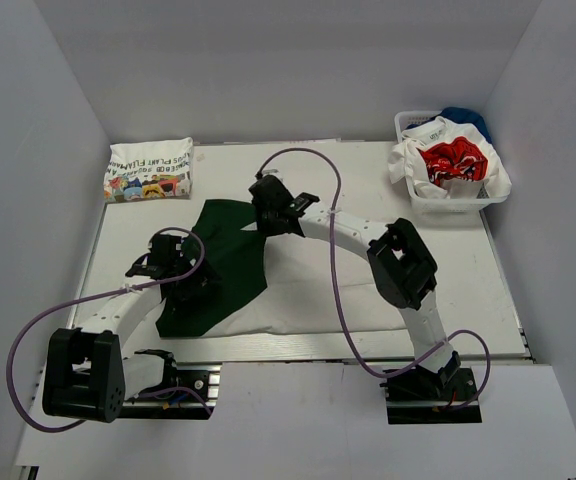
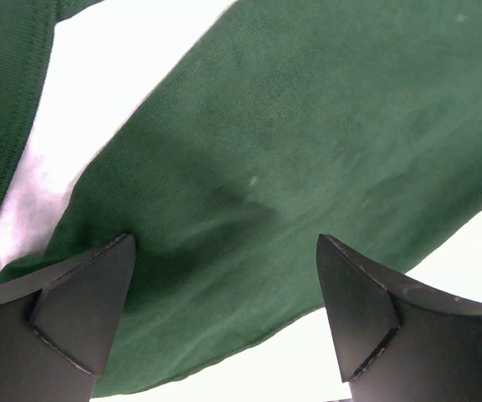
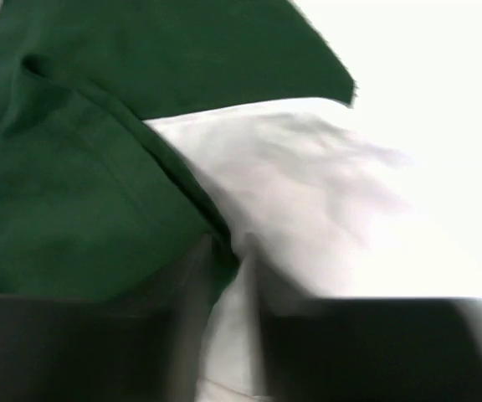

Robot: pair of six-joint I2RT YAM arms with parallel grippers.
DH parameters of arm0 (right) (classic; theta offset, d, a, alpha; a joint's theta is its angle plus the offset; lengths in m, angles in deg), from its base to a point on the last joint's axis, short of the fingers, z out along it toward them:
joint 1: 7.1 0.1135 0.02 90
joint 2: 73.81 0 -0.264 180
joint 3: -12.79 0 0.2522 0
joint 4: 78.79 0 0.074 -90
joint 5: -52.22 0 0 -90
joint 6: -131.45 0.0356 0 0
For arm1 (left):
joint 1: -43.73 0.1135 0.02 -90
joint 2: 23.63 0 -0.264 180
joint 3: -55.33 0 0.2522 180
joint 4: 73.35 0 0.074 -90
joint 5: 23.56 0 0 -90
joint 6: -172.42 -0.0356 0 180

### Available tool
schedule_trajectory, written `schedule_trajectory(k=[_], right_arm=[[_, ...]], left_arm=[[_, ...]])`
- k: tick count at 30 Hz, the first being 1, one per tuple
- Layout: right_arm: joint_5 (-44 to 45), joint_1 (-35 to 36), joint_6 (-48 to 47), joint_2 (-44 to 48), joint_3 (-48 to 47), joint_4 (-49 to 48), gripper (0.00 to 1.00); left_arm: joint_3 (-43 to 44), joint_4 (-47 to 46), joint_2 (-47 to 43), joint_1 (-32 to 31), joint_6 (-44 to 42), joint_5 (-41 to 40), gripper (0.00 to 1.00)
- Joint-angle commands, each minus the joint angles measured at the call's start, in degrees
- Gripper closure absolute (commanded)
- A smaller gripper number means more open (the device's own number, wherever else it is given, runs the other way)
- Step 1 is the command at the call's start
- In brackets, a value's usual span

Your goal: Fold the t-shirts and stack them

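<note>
A white t-shirt with dark green parts (image 1: 223, 265) lies spread on the table's middle. My left gripper (image 1: 180, 268) hangs open just above its green cloth (image 2: 291, 134); the fingers (image 2: 82, 310) stand wide apart and hold nothing. My right gripper (image 1: 268, 208) is at the shirt's far edge. In the blurred right wrist view its fingers (image 3: 192, 276) stand close together, opening at a fold where the green cloth (image 3: 74, 209) meets the white (image 3: 308, 184). A folded printed t-shirt (image 1: 149, 170) lies at the far left. More t-shirts, one red-printed (image 1: 454, 163), fill the basket.
The white mesh basket (image 1: 450, 205) stands at the far right of the table, a blue cloth (image 1: 466, 117) behind it. White walls close in the table on three sides. Purple cables loop from both arms over the near half.
</note>
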Motion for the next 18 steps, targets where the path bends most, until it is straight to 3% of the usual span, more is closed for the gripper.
schedule_trajectory(k=[1,2,3,4,7,10,14,18], right_arm=[[6.1,0.0,1.7,0.6,-3.8,5.3,0.46],[5.9,-0.1,0.9,1.3,-3.7,4.5,0.35],[5.9,-0.1,-0.4,1.8,-3.6,4.1,0.16],[7.9,-0.2,-0.7,2.7,-3.5,4.1,0.1],[11.1,-1.7,-1.2,6.1,-2.1,4.7,0.1],[6.9,-6.3,-0.3,10.4,2.8,4.1,0.1],[2.9,-12.6,-3.9,17.0,10.9,-0.5,0.1],[8.4,-17.3,-8.4,20.8,15.1,2.1,0.1]], left_arm=[[-0.1,4.7,0.8,0.3,0.0,-4.2,0.0],[1.8,4.7,0.8,-0.2,0.0,-4.7,0.0],[3.0,4.7,0.8,-0.2,0.0,-4.7,0.0],[5.8,4.7,0.8,-0.2,0.0,-4.2,0.0],[15.2,6.2,3.7,-0.2,-1.6,-6.3,0.0],[25.6,7.8,8.1,-0.2,-3.3,-7.4,0.0],[38.9,9.8,19.7,0.5,-7.9,-8.5,0.0],[55.9,16.6,38.9,0.5,-14.0,-10.0,0.0]])
